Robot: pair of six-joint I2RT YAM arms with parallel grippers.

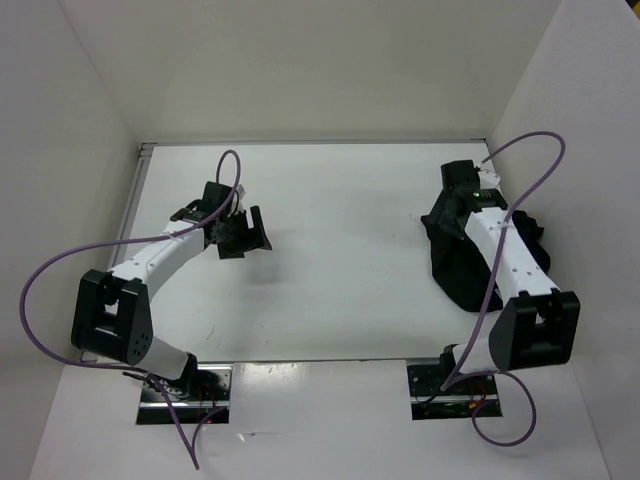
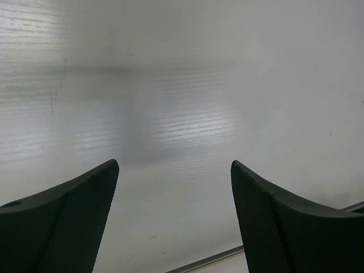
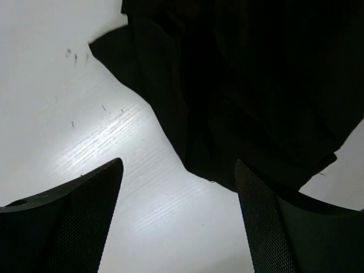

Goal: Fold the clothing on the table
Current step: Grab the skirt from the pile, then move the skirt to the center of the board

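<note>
The right end effector (image 3: 177, 165) hangs with its fingers spread wide and nothing between them, just over one edge of the clothing (image 3: 256, 85). The left end effector (image 2: 175, 165) is likewise spread and empty above bare tabletop (image 1: 340, 200), well apart from the garment. The clothing lies bunched in a dark heap on the right side, partly under the right arm. Folding looks not yet begun; this seems the reach for a first grasp. Next, the right should drop and pinch the loose corner while the left stays where it is, so the heap can be pulled to the middle
</note>
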